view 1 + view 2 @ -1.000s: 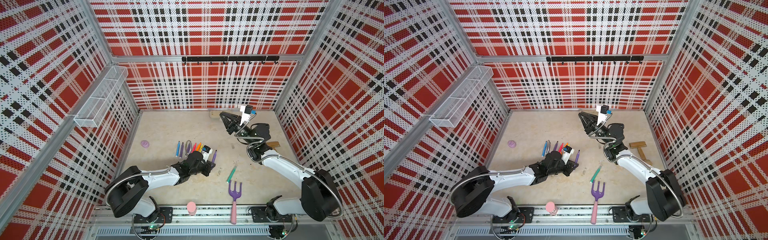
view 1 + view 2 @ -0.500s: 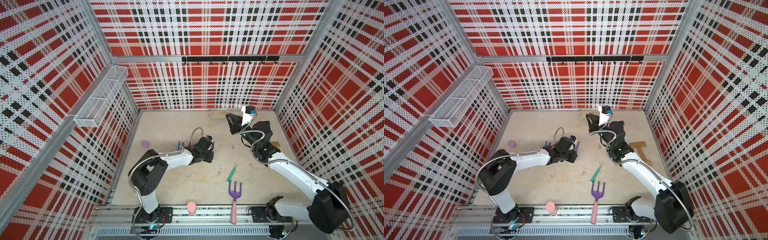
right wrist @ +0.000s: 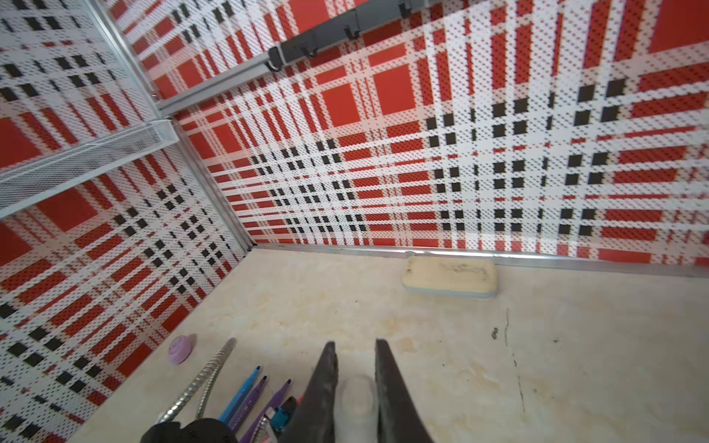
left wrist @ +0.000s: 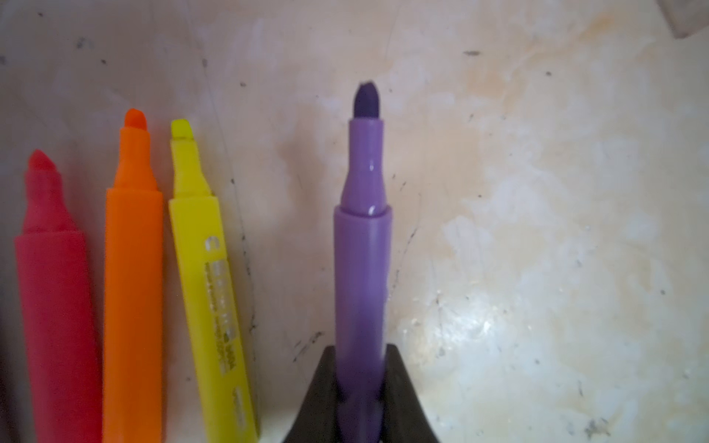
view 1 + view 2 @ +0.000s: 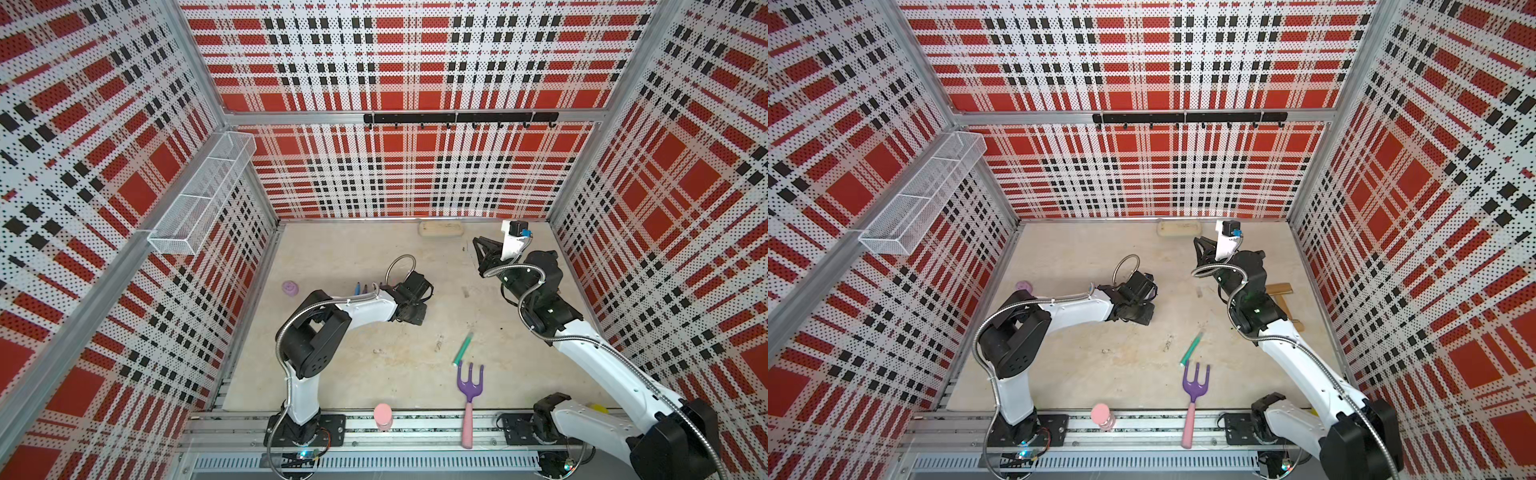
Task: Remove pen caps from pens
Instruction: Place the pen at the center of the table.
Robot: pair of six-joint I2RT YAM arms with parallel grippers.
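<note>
A garden fork [image 5: 470,386], a sponge [image 5: 440,229] and a wooden mallet [image 5: 1281,297] lie about. From above, the left arm [image 5: 365,307] hides most of the pen row. One teal pen [image 5: 463,348] lies alone, just beyond the fork. Three uncapped pens lie side by side: pink-red pen [image 4: 53,307], orange pen [image 4: 132,287], yellow pen [image 4: 209,299]. Beside them the left gripper [image 4: 360,368] is clamped on one purple pen [image 4: 360,268]. At the far right, the right gripper [image 3: 355,345] pinches one clear cap [image 3: 355,399].

Arms [image 5: 365,309] are white with black joints [image 5: 316,349], silver ribbed hoses [image 3: 207,372], black right gripper [image 3: 355,342].
</note>
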